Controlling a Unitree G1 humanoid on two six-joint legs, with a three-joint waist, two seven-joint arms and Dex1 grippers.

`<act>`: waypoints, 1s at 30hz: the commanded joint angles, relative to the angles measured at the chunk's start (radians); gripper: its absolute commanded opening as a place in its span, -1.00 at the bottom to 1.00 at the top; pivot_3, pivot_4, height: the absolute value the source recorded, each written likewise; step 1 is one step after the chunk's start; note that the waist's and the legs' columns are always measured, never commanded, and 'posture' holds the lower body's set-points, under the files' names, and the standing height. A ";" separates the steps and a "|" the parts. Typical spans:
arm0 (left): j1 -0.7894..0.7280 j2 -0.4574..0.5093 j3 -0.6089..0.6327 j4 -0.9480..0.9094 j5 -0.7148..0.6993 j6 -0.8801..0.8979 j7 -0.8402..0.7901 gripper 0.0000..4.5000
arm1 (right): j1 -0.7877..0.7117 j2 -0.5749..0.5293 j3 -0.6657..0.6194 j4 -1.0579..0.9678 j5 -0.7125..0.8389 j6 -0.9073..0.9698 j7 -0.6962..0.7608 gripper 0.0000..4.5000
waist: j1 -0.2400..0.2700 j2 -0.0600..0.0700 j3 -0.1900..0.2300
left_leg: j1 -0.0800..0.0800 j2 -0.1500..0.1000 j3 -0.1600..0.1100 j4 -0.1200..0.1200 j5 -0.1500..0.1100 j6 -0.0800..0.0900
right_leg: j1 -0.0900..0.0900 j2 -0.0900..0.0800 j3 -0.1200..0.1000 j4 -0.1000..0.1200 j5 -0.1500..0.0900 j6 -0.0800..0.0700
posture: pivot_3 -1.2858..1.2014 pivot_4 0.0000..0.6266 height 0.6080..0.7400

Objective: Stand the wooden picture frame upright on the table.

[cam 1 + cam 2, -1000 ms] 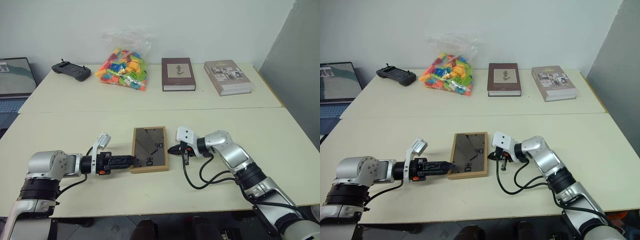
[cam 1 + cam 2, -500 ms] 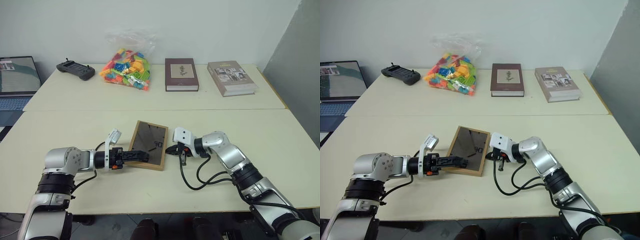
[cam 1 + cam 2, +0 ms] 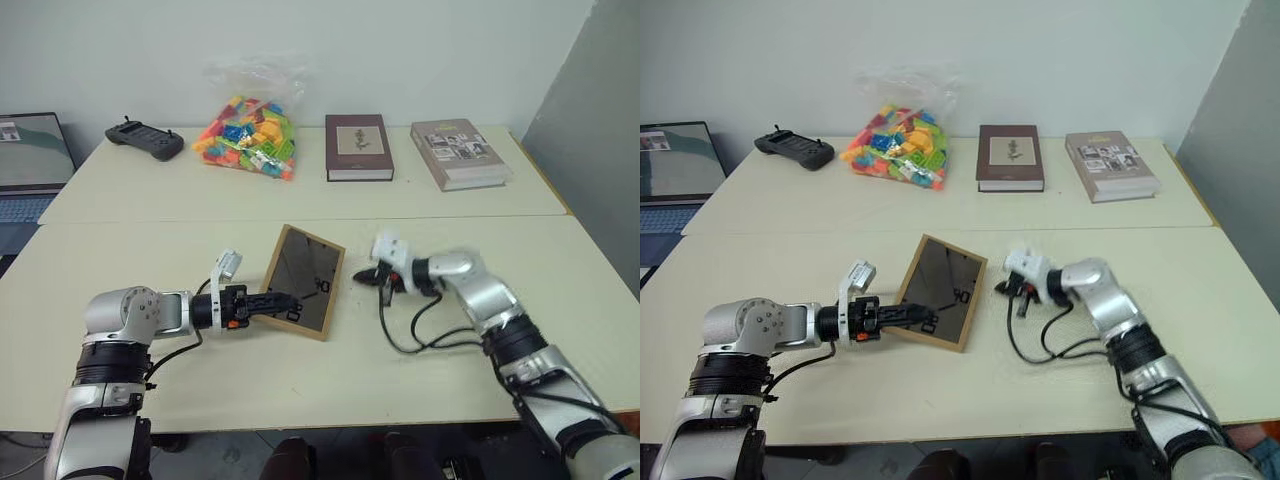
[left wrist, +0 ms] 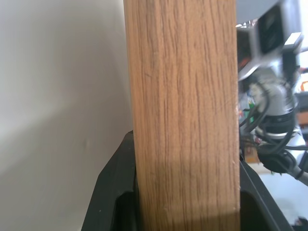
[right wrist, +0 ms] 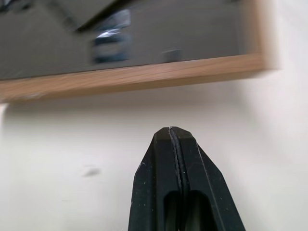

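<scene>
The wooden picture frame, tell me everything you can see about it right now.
The wooden picture frame is a small rectangle of light, grained wood around a dark glossy panel. It is tilted, its left edge raised and its right edge low by the table. The left gripper has its jaws clamped across the near-left edge. The right gripper, jaws shut, sits just beside it, apart.

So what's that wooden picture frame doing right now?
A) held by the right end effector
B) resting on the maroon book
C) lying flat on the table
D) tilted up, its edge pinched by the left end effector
D: the wooden picture frame is tipped up off the table, with the left end effector clamped on its wooden edge.
</scene>
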 commanded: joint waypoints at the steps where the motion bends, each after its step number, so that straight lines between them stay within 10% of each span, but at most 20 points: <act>1: -0.043 -0.084 0.145 -0.129 -0.096 0.043 0.116 -0.45 | -0.117 -0.009 -0.116 -0.087 0.127 0.160 0.017 -0.68 | 0.000 0.000 0.000 | -0.001 0.000 0.000 0.000 0.000 -0.001 | -0.001 0.000 0.000 0.000 0.000 0.000 | 0.03 -0.52 1.00; 17: -0.098 -0.305 0.301 -0.340 -0.304 0.030 0.388 -0.45 | -0.341 0.099 -0.155 -0.069 0.321 0.482 -0.042 0.80 | -0.007 0.000 0.000 | -0.003 0.000 0.001 0.000 0.002 -0.003 | -0.002 0.000 0.000 -0.001 0.000 0.000 | 0.03 -0.52 1.00; 30: -0.075 -0.284 0.297 -0.354 -0.371 0.016 0.462 -0.45 | -0.284 -0.001 -0.205 -0.284 0.584 0.681 0.109 0.80 | -0.008 0.000 0.000 | -0.003 0.000 0.000 0.000 0.002 -0.003 | -0.002 -0.001 0.000 -0.001 0.000 0.000 | 0.03 -0.52 1.00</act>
